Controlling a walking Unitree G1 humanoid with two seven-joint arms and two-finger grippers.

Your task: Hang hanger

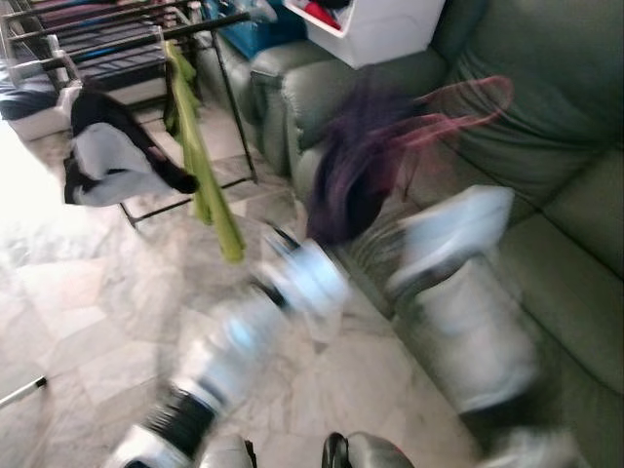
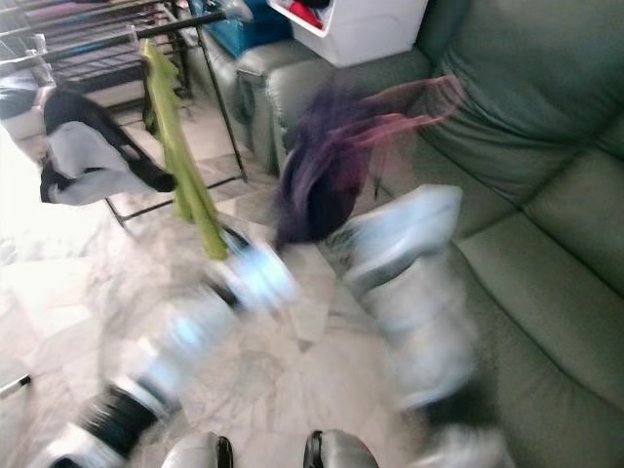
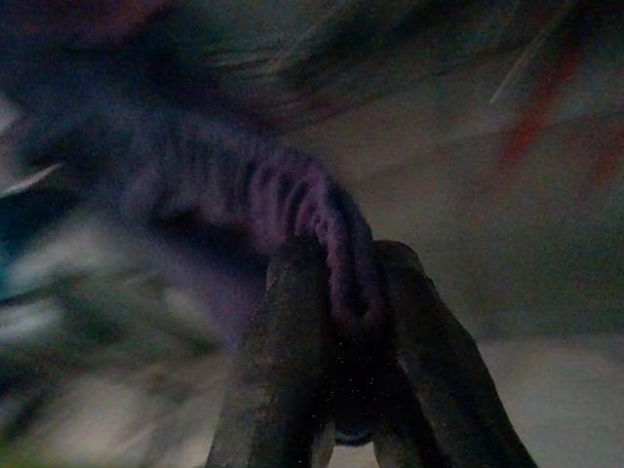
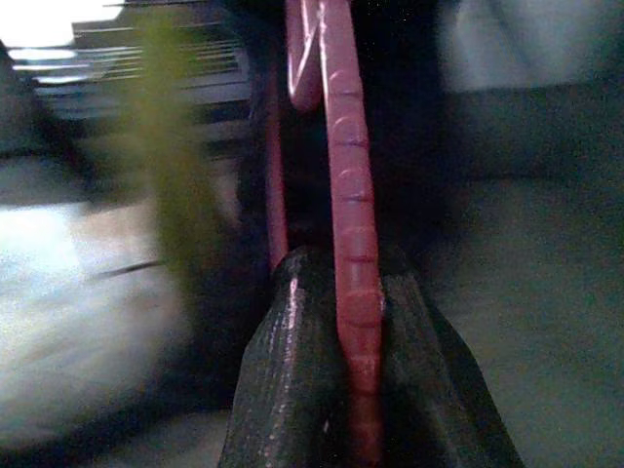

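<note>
Before the sofa (image 1: 546,146), I see both arms raised and heavily blurred in the head views. My right end effector (image 4: 363,322) is pinched on the pink hanger (image 4: 349,195); the right wrist view shows the ribbed pink bar clamped between the two black fingers (image 4: 292,361), running straight up out of the grip. In the head views the hanger (image 1: 468,97) sits above the right arm, in front of the green sofa back, with a dark purple garment (image 1: 356,171) hanging from it. My left end effector (image 3: 336,331) is pressed together on a fold of that purple garment (image 3: 292,205); the left wrist view shows the ribbed fabric bunched between the fingers. To the robot's left stands a black drying rack (image 1: 117,39) on the marble floor (image 1: 88,322). A green cloth (image 1: 200,166) hangs from its rail, and a grey-and-black garment (image 1: 112,156) hangs just beside it. A white box (image 1: 380,29) rests on the sofa arm. Blur prevents finer detail.
</note>
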